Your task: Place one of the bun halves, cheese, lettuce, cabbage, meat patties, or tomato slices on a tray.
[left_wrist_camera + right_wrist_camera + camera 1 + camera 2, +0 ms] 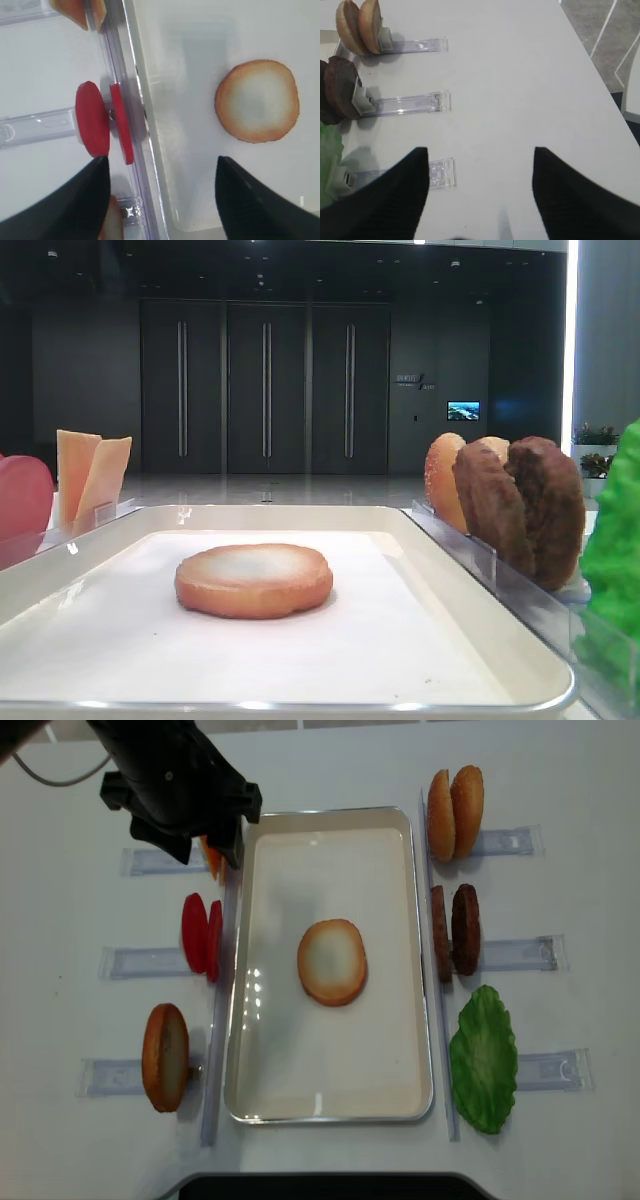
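One bun half (332, 962) lies flat near the middle of the tray (330, 1105), pale face up; it also shows in the low view as bun half (254, 580) and in the left wrist view as bun half (257, 100). My left gripper (161, 160) is open and holds nothing. It hangs over the tray's left rim (150, 150), close to the tomato slices (92, 125). From above, the left gripper (208, 848) covers part of the cheese (210, 860). My right gripper (480, 150) is open over bare table, to the right of the meat patties (340, 87) and lettuce (327, 160).
Clear plastic holders (140, 962) flank the tray. To the left stand the tomato slices (200, 937) and a bun (165, 1057). To the right stand two buns (455, 812), the patties (455, 930) and the lettuce (483, 1058).
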### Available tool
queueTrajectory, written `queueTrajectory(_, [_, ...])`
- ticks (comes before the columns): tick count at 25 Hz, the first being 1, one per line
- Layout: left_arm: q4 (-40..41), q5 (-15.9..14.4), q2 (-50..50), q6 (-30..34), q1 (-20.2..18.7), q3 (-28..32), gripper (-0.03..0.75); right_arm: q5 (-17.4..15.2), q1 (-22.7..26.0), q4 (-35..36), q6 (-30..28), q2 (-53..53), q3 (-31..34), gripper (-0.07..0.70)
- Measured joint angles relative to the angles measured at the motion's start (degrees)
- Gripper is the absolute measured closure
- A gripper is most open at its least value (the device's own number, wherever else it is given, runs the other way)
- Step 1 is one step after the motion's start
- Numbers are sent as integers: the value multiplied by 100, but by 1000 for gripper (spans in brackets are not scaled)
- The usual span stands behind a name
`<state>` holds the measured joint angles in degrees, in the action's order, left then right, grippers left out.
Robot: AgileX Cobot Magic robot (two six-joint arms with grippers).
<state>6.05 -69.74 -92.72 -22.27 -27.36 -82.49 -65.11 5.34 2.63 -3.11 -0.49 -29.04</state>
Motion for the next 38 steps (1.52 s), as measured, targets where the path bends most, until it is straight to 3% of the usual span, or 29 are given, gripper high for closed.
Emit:
queueTrajectory(2, [42, -6, 0, 162, 329, -19, 213, 0, 0, 0, 0, 0, 0, 202])
queueTrajectory(10, [312, -7, 0, 1203, 2458, -25, 213, 0, 0, 0, 0, 0, 0, 202])
queueTrajectory(13, [448, -12, 165, 1489, 2872, 114, 213, 0, 0, 0, 0, 0, 0, 202])
queueTrajectory(18, [754, -6, 1397, 1467, 2987, 1327, 213, 0, 0, 0, 0, 0, 0, 202])
queueTrajectory(21, [660, 68, 2390, 1436, 2987, 2417, 213, 0, 0, 0, 0, 0, 0, 202])
queueTrajectory(22, [449, 178, 3005, 1436, 2987, 3175, 213, 0, 0, 0, 0, 0, 0, 202])
queueTrajectory(23, [449, 178, 3005, 1436, 2987, 3175, 213, 0, 0, 0, 0, 0, 0, 202])
queueTrajectory(29, [-5, 440, 4621, 1441, 2992, 4872, 213, 0, 0, 0, 0, 0, 0, 202])
queueTrajectory(32, [-36, 481, 5464, 1478, 2992, 5350, 213, 0, 0, 0, 0, 0, 0, 202])
queueTrajectory(38, [-277, 669, 7137, 1890, 2992, 5519, 213, 0, 0, 0, 0, 0, 0, 202])
